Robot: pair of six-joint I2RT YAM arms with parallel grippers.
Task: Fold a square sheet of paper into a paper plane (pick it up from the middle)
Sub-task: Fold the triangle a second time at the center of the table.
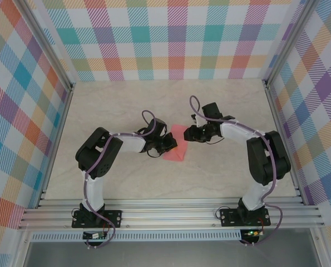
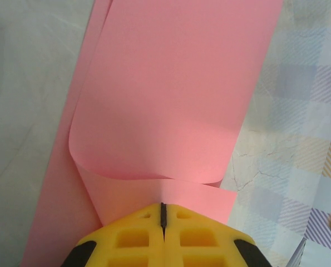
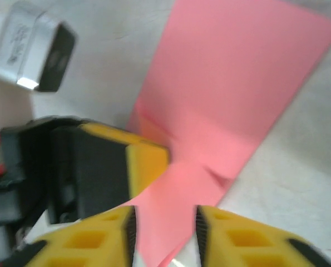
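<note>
**Operator:** Where is the square sheet of paper?

**Technician:** It is at the middle of the worktop, between the two arms. The left pincer meets its left edge. The right pincer meets its far right corner.

**Operator:** What is the condition of the left pincer?

**Technician:** It is fully closed. In the left wrist view the two yellow fingers press together with just a thin dark seam between them, and the edge of the sheet is clamped at that seam. Beyond the tips the paper rises and curls back over itself in a soft, uncreased roll. A second layer lies flat on the worktop beneath it.

**Operator:** And the right pincer?

**Technician:** It is parted. In the right wrist view its yellow fingers stand either side of a wide gap, and a corner of the sheet runs down into that gap. The view is blurred, so I cannot tell whether the pads touch the paper. The left pincer's yellow fingertip sits just left of the gap, touching the sheet at a rumpled spot.

**Operator:** What surrounds them?

**Technician:** Plaid walls enclose the worktop on the left, far and right sides. An aluminium rail across the near edge carries both arm bases.
</note>
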